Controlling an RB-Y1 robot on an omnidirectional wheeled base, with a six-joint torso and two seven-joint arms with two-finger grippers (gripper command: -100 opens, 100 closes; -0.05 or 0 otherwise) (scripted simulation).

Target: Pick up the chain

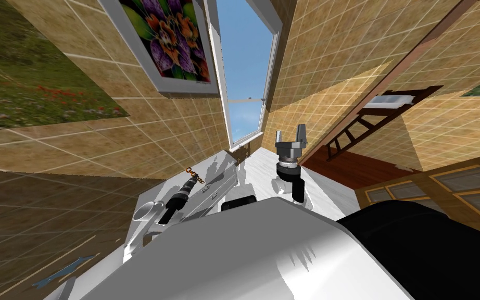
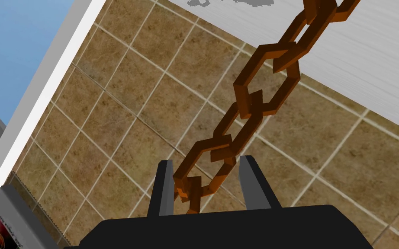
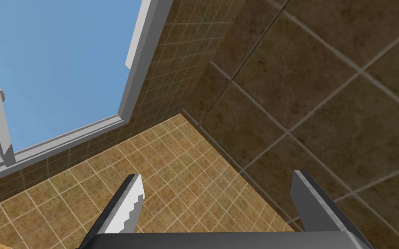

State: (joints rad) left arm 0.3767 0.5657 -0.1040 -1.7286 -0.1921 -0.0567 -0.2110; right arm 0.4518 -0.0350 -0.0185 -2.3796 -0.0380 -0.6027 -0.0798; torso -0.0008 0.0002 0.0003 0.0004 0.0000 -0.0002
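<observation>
A brown chain [image 2: 255,99] of large links stretches away from my left gripper [image 2: 207,181], whose two fingers stand open around its end link. In the head view the chain [image 1: 193,174] shows small, sticking out past the tip of my left gripper [image 1: 199,179] over the white counter [image 1: 257,172] beside the tiled wall. My right gripper [image 1: 291,136] is raised above the counter, pointing up, open with nothing between its fingers [image 3: 125,207].
A tall window [image 1: 244,67] stands behind the counter, with a framed flower picture [image 1: 168,39] on the wall to its left. A round joint of my own arm sits by my left forearm. A dark wooden ladder-like rack [image 1: 369,122] lies to the right.
</observation>
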